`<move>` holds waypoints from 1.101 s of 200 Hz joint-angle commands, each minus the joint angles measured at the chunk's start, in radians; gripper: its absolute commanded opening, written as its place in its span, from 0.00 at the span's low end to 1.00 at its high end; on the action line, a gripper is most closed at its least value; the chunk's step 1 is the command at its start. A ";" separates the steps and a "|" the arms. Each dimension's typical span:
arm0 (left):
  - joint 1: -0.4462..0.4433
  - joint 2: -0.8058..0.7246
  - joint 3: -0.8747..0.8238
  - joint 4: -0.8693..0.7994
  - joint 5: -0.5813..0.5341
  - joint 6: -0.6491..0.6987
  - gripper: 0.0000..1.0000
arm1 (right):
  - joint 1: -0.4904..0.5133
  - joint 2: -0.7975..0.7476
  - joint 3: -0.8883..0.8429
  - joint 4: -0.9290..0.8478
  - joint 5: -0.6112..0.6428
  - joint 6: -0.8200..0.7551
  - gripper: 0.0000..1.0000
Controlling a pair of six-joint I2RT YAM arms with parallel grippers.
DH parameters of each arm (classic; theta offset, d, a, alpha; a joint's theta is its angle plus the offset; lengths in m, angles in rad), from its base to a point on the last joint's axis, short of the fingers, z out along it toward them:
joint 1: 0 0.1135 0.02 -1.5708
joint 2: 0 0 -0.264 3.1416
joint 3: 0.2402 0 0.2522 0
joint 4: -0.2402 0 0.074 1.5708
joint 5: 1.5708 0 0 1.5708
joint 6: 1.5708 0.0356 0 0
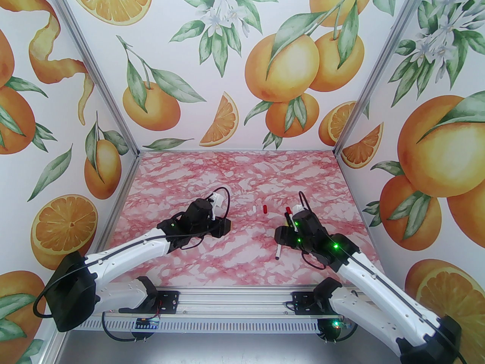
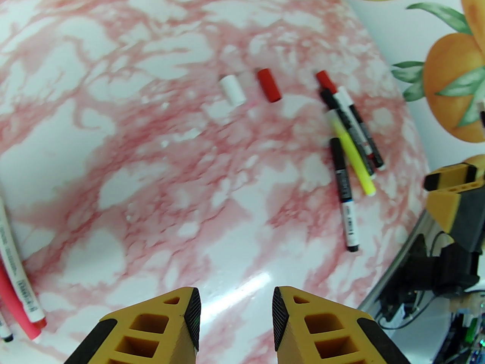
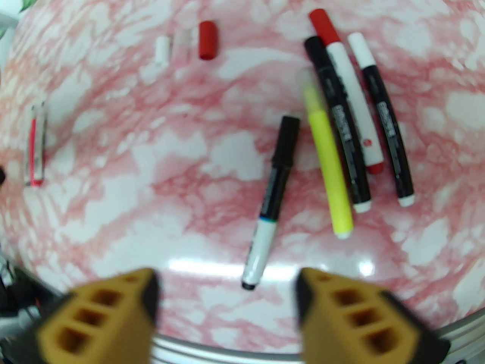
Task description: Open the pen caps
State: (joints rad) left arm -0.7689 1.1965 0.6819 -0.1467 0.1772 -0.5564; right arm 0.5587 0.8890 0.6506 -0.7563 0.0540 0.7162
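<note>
Fingers (image 2: 151, 332) of the left gripper (image 2: 235, 309), yellow blocks with black ribbed pads, are seen at the bottom of the left wrist view. They are held apart with nothing between them, and the glossy pink-and-white marbled tabletop (image 2: 113, 165) is seen through the gap. At the bottom of the right wrist view the right gripper (image 3: 226, 294) is likewise spread open and empty, its outline blurred.

Two loose caps are found in the upper middle of the left wrist view: a stubby white plastic cap (image 2: 232, 89) and, just to its right but apart from it, a stubby red plastic cap (image 2: 269, 85). Both lie flat on the tabletop.

In the upper right of the right wrist view four pens are laid close together. A slim yellow marker pen (image 3: 329, 165) is placed leftmost, its upper end too blurred to be read. Next to it lie a black-barrelled pen with a black cap (image 3: 341, 127), a white-barrelled pen with a red cap (image 3: 350, 101) and a black-barrelled pen with a white cap (image 3: 386, 127). Left of this group, a black-and-white pen with a black cap (image 3: 271, 203) is set alone, slanted, its lower end just above the gap between the right fingers.

At the lower left edge of the left wrist view a pink-barrelled pen (image 2: 15, 302) and a white printed pen (image 2: 15, 264) lie side by side.
</note>
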 commanded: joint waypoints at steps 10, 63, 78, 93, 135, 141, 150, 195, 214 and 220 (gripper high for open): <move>-0.006 -0.101 -0.068 0.099 0.088 -0.020 0.50 | 0.001 0.094 -0.047 0.103 0.051 0.040 0.50; -0.006 -0.207 -0.124 0.149 0.120 -0.027 0.55 | -0.039 0.206 -0.084 0.211 0.030 0.045 0.41; -0.007 -0.221 -0.122 0.130 0.117 -0.012 0.56 | -0.055 0.229 -0.093 0.238 0.020 0.039 0.40; -0.011 -0.228 -0.122 0.132 0.135 -0.003 0.54 | -0.064 0.252 -0.095 0.255 0.017 0.033 0.37; -0.033 -0.258 -0.122 0.131 0.112 0.008 0.54 | -0.075 0.325 -0.095 0.301 0.005 0.025 0.34; -0.036 -0.261 -0.120 0.130 0.110 0.011 0.53 | -0.075 0.332 -0.097 0.308 0.003 0.025 0.34; -0.041 -0.263 -0.119 0.126 0.102 0.016 0.53 | -0.075 0.344 -0.098 0.317 0.003 0.025 0.33; -0.080 -0.226 -0.088 0.089 0.064 0.039 0.53 | -0.077 0.409 -0.097 0.358 -0.003 0.022 0.29; -0.088 -0.212 -0.084 0.099 0.065 0.037 0.53 | -0.076 0.430 -0.094 0.363 0.004 0.020 0.28; -0.089 -0.208 -0.084 0.102 0.063 0.036 0.53 | -0.076 0.434 -0.094 0.365 0.006 0.020 0.28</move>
State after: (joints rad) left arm -0.8482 0.9733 0.5663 -0.0498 0.2546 -0.5400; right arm 0.4892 1.3029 0.5644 -0.4335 0.0681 0.7437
